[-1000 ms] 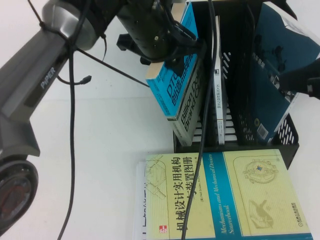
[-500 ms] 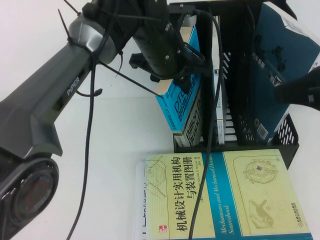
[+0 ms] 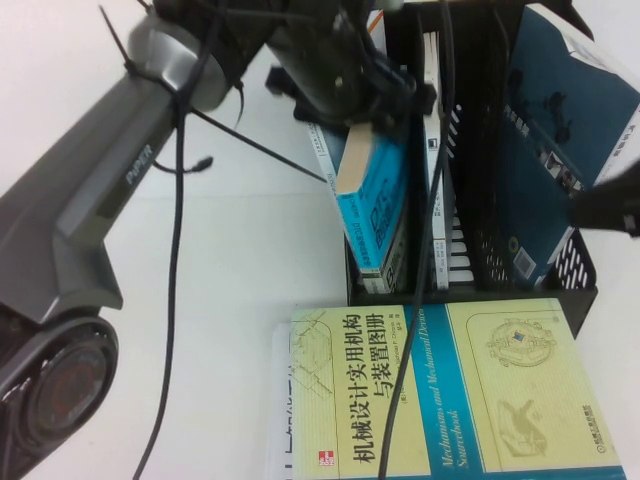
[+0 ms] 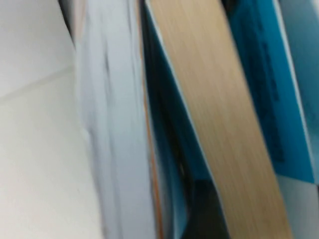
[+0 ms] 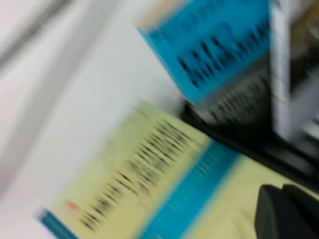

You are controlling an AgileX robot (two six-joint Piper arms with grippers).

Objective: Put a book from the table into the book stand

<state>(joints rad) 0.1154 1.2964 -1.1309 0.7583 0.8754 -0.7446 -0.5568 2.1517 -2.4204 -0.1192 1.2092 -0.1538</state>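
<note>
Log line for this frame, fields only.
left gripper: releasing DTC book | book: entering book stand leftmost slot | right gripper: right of stand

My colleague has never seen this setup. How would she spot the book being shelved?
Find the black plastic book stand at the table's far side. In its leftmost slot, under the left gripper, leans a thick cyan-blue and grey book. Its neighbours are a thin white book and a large dark teal one. The right gripper waits at the right edge.
</note>
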